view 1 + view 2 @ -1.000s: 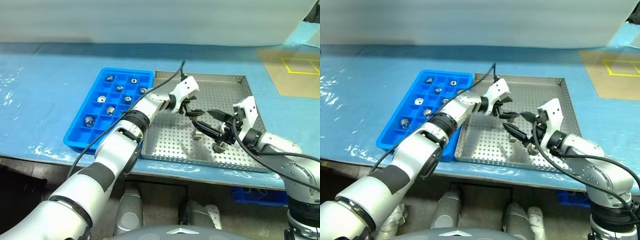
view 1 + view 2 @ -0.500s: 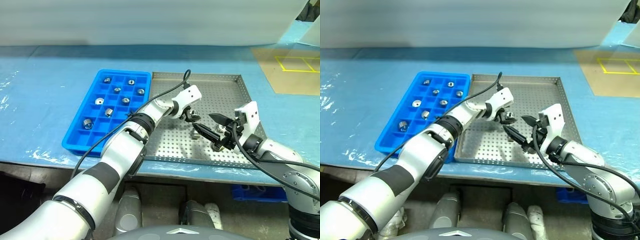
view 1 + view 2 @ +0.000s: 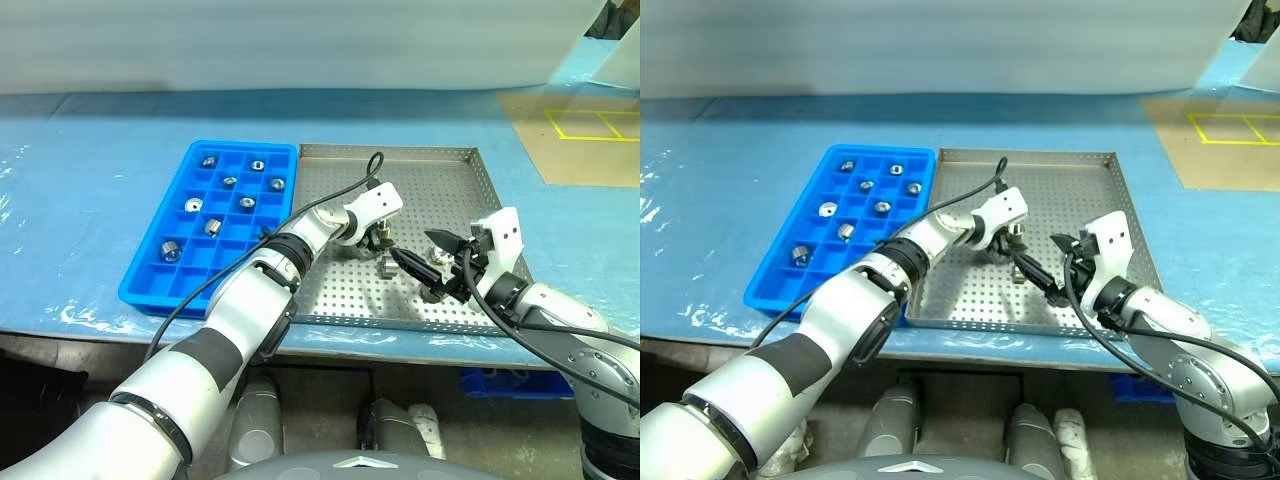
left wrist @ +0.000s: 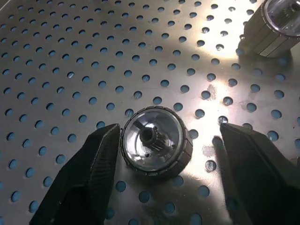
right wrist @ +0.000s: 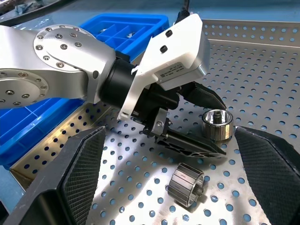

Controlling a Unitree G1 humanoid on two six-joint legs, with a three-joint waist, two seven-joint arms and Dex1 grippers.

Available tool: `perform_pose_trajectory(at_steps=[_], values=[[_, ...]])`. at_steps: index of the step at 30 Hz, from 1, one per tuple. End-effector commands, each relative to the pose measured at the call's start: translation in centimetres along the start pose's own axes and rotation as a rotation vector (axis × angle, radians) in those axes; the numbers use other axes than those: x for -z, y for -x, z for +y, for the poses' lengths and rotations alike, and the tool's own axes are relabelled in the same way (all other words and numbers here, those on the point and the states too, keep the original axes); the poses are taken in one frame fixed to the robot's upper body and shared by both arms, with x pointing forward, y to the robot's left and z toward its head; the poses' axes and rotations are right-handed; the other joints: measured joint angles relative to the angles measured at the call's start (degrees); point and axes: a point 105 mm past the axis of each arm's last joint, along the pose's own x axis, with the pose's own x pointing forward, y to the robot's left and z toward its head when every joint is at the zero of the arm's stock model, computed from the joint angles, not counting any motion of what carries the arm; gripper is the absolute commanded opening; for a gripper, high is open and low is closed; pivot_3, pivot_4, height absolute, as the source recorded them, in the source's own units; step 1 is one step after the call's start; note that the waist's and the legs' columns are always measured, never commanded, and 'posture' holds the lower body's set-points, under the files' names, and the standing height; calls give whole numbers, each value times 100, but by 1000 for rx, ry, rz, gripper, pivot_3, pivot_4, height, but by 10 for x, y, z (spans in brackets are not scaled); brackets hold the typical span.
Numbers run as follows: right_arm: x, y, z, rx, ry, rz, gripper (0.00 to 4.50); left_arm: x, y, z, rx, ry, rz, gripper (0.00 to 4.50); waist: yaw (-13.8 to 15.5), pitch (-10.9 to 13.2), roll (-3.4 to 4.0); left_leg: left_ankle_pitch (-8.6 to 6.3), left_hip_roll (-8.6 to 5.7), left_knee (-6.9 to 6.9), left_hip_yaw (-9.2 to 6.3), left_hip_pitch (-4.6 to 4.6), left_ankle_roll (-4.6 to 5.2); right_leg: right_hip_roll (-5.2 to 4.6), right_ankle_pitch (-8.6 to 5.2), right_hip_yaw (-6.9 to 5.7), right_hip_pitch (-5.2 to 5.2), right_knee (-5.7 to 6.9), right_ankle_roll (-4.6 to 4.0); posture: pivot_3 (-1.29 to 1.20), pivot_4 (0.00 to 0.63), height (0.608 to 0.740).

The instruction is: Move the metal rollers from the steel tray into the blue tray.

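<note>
The steel tray (image 3: 440, 190) lies beside the blue tray (image 3: 150, 280), which holds several metal rollers (image 3: 193, 205) in its compartments. My left gripper (image 3: 377, 240) is down on the steel tray's perforated floor, open, its fingers either side of an upright roller (image 4: 156, 142). One finger (image 4: 93, 159) touches that roller and the other stands apart from it. A second roller (image 5: 186, 186) lies on its side close by, between the two grippers. My right gripper (image 3: 426, 262) hovers open over the steel tray's front right part, pointing at the left gripper, with nothing in it.
Both trays sit on a blue-covered table (image 3: 90, 130). A brown board with yellow tape (image 3: 570, 135) lies at the far right. A black cable (image 3: 330, 195) runs along my left arm over the steel tray.
My left gripper has come down onto the steel tray's floor and now straddles a roller. The right gripper has stayed put. The whole picture has shifted with the camera.
</note>
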Motion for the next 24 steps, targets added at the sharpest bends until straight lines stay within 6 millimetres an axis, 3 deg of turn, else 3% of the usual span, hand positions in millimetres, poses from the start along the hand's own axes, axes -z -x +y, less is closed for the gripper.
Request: perform_pose_trajectory(at_steps=[1,3,9,12,17,24], values=[[-12,4,7,-16,37,-47,4500,-7,1,4,-25,-11,-15,3569,0,0,0,-1,0,0,1,0,2,0,1,0,1,-3,1,-90,150,740],[-13,3,8,-25,35,-51,4500,-14,4,9,-37,44,-59,2974,-1,0,0,-3,0,0,2,0,5,0,1,0,2,-8,1,-74,150,740],[-15,-7,8,-64,36,-54,4500,-26,13,20,-46,110,-138,2974,13,0,0,-4,0,-3,4,0,8,0,2,0,2,-11,1,-29,150,740],[-18,-10,8,-77,45,-59,4500,-21,14,21,-52,105,-128,2370,17,0,0,-5,0,-4,4,0,8,-1,2,0,2,-12,1,-21,150,740],[-18,-12,8,-85,46,-61,4500,-17,13,20,-44,97,-113,823,29,0,0,-6,0,-4,4,-5,11,-2,2,-2,2,-14,0,-23,150,740],[-16,-12,11,-87,42,-58,4500,-28,16,26,-74,103,-163,822,26,0,0,-7,0,-5,4,-3,12,-2,2,-2,2,-14,1,-21,150,740]])
